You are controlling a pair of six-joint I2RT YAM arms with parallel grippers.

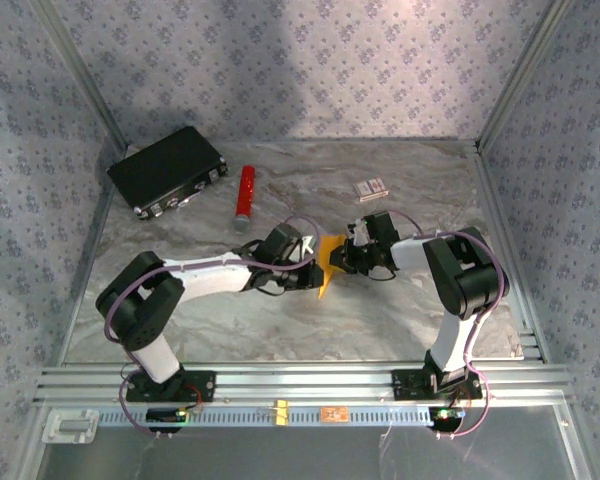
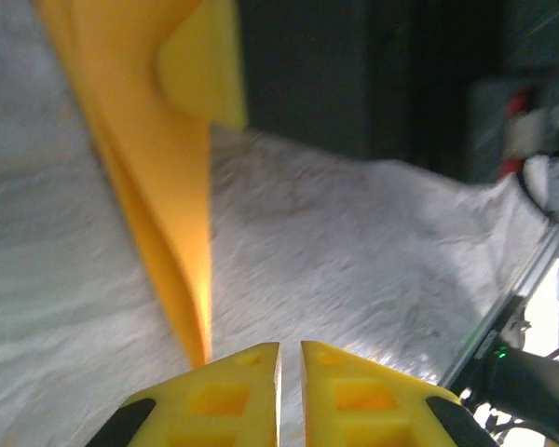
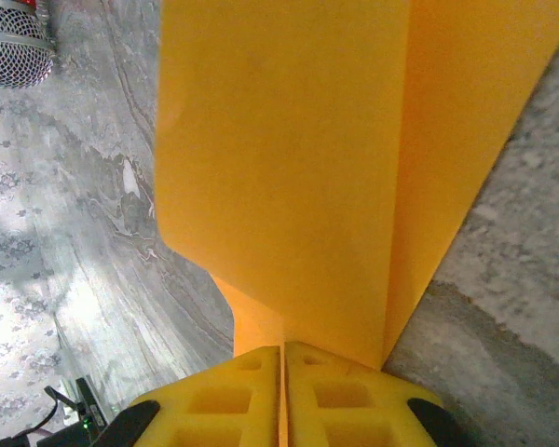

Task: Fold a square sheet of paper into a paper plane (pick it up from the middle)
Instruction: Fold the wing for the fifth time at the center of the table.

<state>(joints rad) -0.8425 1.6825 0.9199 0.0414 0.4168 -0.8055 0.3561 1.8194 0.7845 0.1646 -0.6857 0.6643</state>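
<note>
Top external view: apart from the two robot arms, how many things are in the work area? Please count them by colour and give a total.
black flat rectangular case: 1
red cylinder with a grey end: 1
small white-and-red box: 1
orange-yellow folded sheet of paper: 1
total: 4

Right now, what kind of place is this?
Probably a robot test booth: a left arm and right arm bolted to a metal rail, a marble-look table, and patterned walls closing it in.
</note>
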